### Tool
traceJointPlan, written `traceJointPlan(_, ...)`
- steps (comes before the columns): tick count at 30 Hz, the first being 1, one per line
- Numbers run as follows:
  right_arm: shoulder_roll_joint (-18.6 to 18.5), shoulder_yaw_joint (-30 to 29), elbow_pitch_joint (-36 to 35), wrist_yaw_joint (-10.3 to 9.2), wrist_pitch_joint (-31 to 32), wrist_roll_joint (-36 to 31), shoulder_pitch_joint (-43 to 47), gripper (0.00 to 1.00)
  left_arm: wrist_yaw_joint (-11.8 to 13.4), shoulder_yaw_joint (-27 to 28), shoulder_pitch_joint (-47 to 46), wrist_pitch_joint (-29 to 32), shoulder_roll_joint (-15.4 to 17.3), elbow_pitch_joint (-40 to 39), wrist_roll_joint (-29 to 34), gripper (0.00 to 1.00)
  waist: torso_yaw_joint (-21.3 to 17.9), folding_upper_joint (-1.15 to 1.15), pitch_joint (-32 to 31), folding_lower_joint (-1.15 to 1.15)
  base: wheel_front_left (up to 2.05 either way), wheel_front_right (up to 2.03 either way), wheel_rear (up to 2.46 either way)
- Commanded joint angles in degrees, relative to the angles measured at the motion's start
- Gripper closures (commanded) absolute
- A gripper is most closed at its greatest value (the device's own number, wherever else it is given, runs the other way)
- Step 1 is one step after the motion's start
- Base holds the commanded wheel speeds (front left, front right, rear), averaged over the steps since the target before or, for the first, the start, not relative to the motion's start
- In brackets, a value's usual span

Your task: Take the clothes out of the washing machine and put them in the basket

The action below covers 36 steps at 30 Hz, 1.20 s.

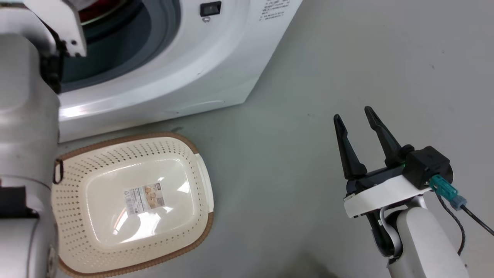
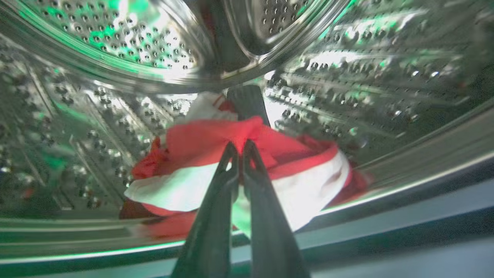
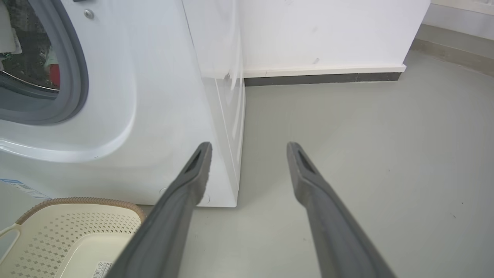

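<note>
At the far left my left forearm [image 1: 27, 116] reaches up into the porthole of the washing machine [image 1: 185, 77]. Inside the steel drum [image 2: 115, 38], the clothes [image 2: 200, 143] lie in a crumpled red-and-white heap on the drum's lower wall, close to the grey door seal. My left end effector [image 2: 240, 148] is among them. Its two fingers are pressed together with the tips at a raised peak of red fabric, so I judge it clenched on a fold of the clothes. How much cloth sits between the tips I cannot tell.

Lower and a little to the right, the basket [image 1: 127, 137] sits on the floor [image 1: 347, 58] just in front of the machine. Its bottom is bare apart from the label sticker, so I take it that no garment has been delivered so far.

Well to the right, my right end effector [image 1: 353, 112] hangs over the floor with its fingers spread apart, carrying nothing.

By my reckoning the task is at its start. The grip inside the drum looks made, but the pull out through the porthole, the carry to the basket and the release are all left to do. Whether more than one garment is in the heap I cannot make out.
</note>
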Motion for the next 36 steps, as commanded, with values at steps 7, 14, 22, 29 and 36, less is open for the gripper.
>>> traceJointPlan(7, 0.09, -2.51, 1.61, -0.04, -0.12, -3.14, 4.10, 0.00, -1.40, 0.89, 11.06, -14.46, -4.12, -0.92, -3.06, 1.00, 5.20, 0.00, -9.92, 0.00, 0.00, 0.00, 0.00)
traceJointPlan(14, 0.07, -3.39, 2.89, -0.04, -0.13, -4.43, 7.15, 0.00, -2.48, 3.34, 20.59, -15.38, -6.28, -10.35, -5.61, 1.00, 8.06, 0.00, -15.77, 0.00, 0.00, 0.00, 0.00)
traceJointPlan(22, 0.07, -4.10, 4.04, -0.04, -0.13, -5.05, 10.60, 0.00, -3.37, 5.28, 32.64, -15.29, -9.31, -26.86, -5.31, 1.00, 10.85, 0.00, -21.79, 0.00, 0.00, 0.00, 0.00)
traceJointPlan(29, 0.08, -4.97, 4.03, -0.04, 0.24, -6.00, 13.18, 0.00, -3.03, 5.81, 41.98, -15.30, -12.03, -42.31, -4.66, 1.00, 12.37, 0.00, -25.22, 0.00, 0.00, 0.00, 0.00)
traceJointPlan(36, 0.08, -5.94, 2.61, -0.04, 1.11, -6.45, 15.34, 0.00, -1.88, 4.61, 50.19, -14.89, -12.96, -59.64, -3.61, 1.00, 14.11, 0.00, -26.07, 0.00, 0.00, 0.00, 0.00)
